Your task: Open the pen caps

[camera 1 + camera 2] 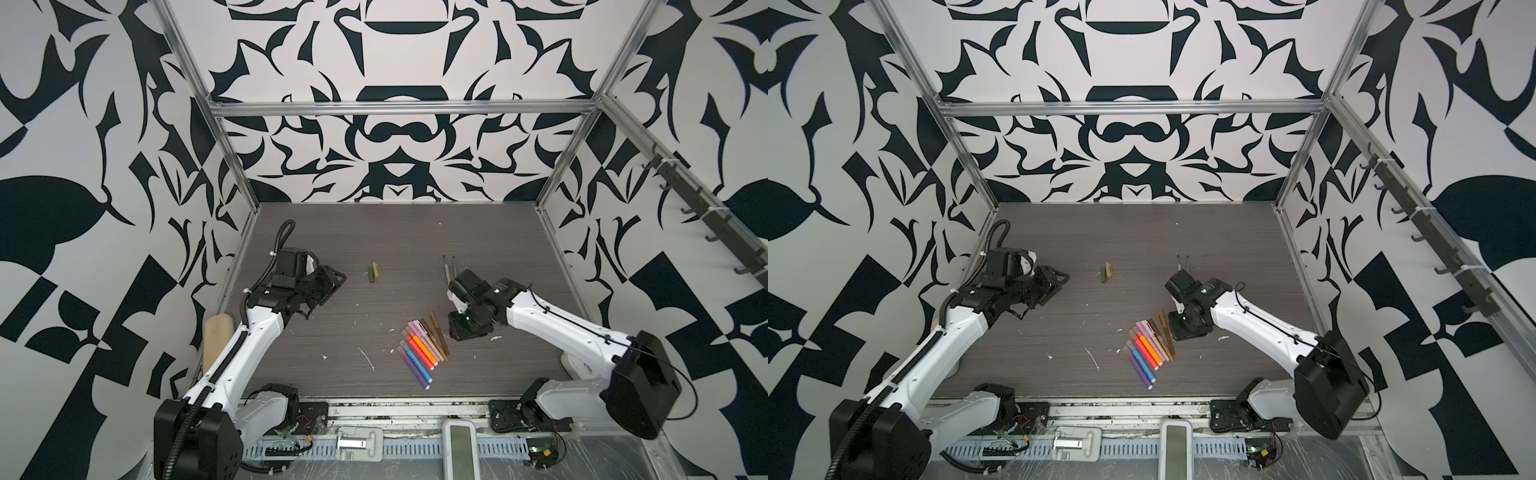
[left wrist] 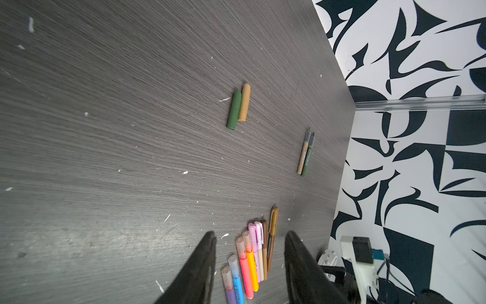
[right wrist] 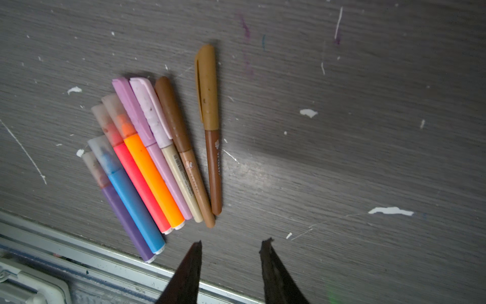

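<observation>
Green cap [image 2: 234, 110] and tan cap [image 2: 244, 102]: loose, touching side by side, mid-table [image 1: 374, 232], bare surface all round. Eight caps seated on pens [image 3: 157, 163] fanned near the front edge, four of them frosted. Left gripper [image 2: 249, 234], right gripper [image 3: 232, 242]: jaws part-open, empty. Uncapped pens [image 2: 305, 158]: two, lower ends covered by the right arm in both top views

Left pincer [image 2: 249, 237] reaching forward, rolled sideways, jaws parted. Right pincer [image 3: 232, 243] angled downward, jaws parted, gripping nothing.
</observation>
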